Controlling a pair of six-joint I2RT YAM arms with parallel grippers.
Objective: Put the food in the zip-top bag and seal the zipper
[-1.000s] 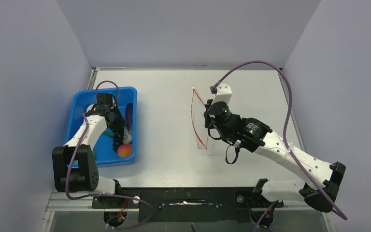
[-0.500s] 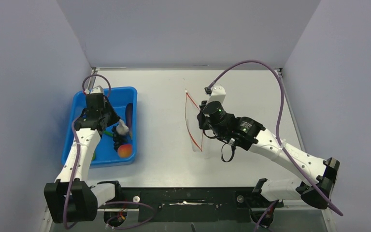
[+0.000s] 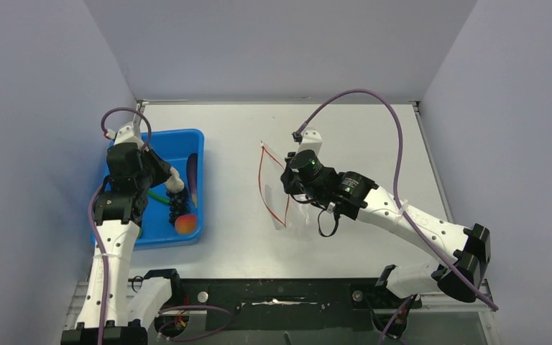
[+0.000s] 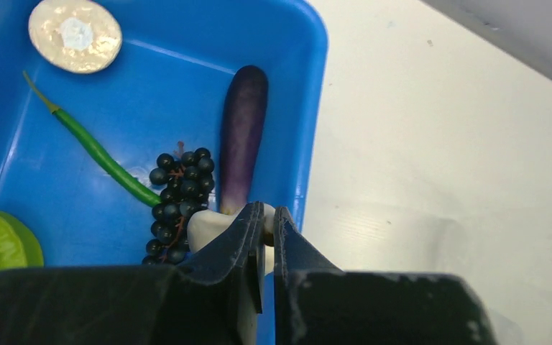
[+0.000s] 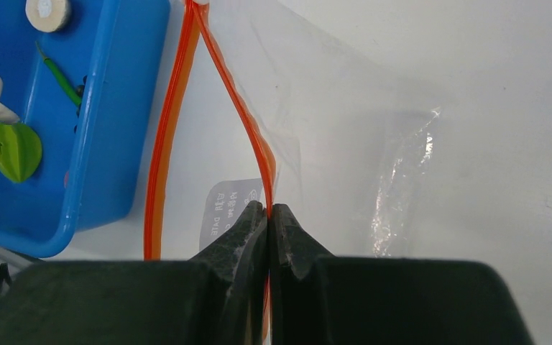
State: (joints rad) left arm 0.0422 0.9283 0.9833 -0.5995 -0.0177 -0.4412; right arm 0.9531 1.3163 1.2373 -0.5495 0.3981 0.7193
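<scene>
I am pinching a white piece (image 4: 212,228) of toy food in my left tool (image 4: 269,213), its jaws drawn almost together on it, over the right half of the blue tray (image 4: 151,93). Just past the tips the dark grape bunch (image 4: 176,194) is lying, with a long purple piece (image 4: 243,136) beside it along the tray's right wall; I cannot tell whether the white piece is touching either. Farther out the green pod (image 4: 97,151) is stretching toward the pale disc (image 4: 75,34) in the far corner. The lime-green fruit (image 4: 3,244) is sitting at the left edge of my wrist view, and the orange-red fruit (image 3: 185,224) is resting in the tray's near right corner. My right tool (image 5: 268,210) is gripping the zipper (image 5: 159,165), jaws closed tight on its right-hand strip while the other strip is bowing away toward the tray. The zip-top bag (image 5: 345,144) is spreading out from that tool over the tabletop (image 4: 438,144), mouth gaping, beside the tray and well apart from my left tool.
</scene>
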